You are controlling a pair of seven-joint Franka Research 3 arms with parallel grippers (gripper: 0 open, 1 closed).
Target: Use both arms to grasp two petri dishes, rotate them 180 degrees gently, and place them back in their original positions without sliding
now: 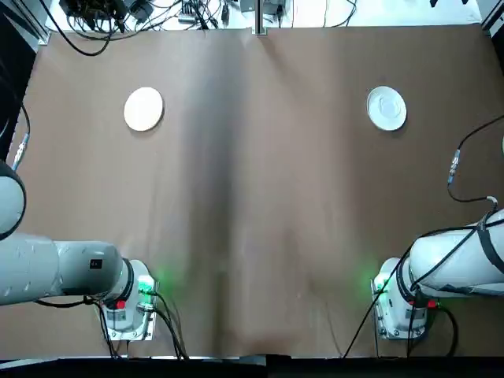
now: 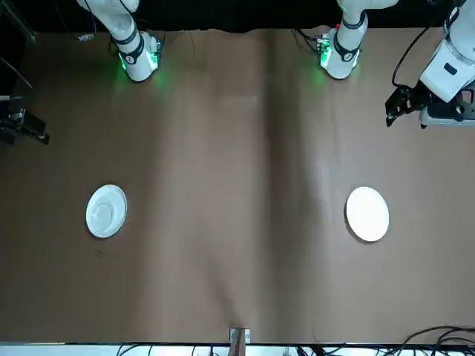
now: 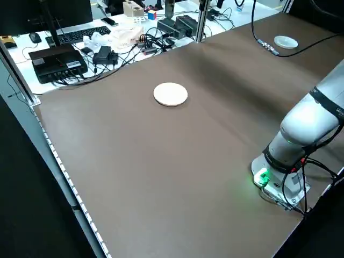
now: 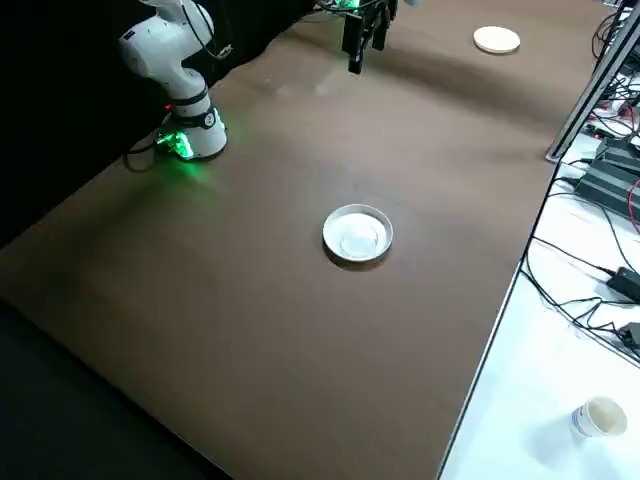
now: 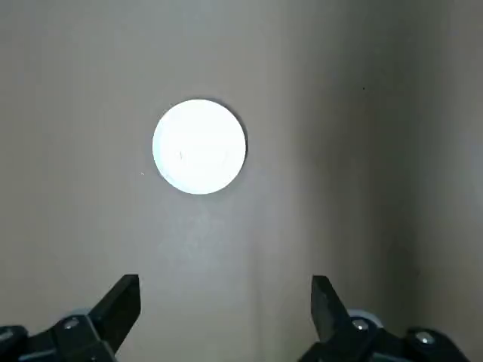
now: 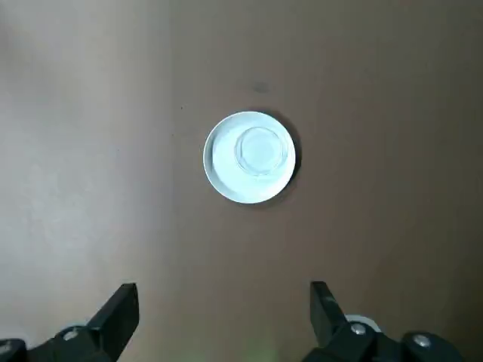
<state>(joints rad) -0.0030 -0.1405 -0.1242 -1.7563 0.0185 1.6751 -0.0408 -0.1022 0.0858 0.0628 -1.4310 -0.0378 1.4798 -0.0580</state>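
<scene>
Two petri dishes lie far apart on the brown table. The plain flat petri dish (image 1: 144, 109) lies at the far left, and it also shows in the left wrist view (image 5: 199, 146). The rimmed petri dish with an inner ring (image 1: 387, 108) lies at the far right and shows in the right wrist view (image 6: 250, 157). My left gripper (image 5: 225, 286) hangs open high above the table, well short of the plain dish, holding nothing. My right gripper (image 6: 223, 290) is likewise open and empty, raised short of the rimmed dish. Both arm bases (image 1: 130, 303) (image 1: 402, 303) stand at the near edge.
A thin metal post (image 1: 258, 20) stands at the middle of the far edge. Cables, a keyboard (image 3: 72, 33) and electronics crowd the desk beyond it. A black cable (image 1: 457, 169) dangles over the right side. A paper cup (image 4: 598, 416) stands off the table.
</scene>
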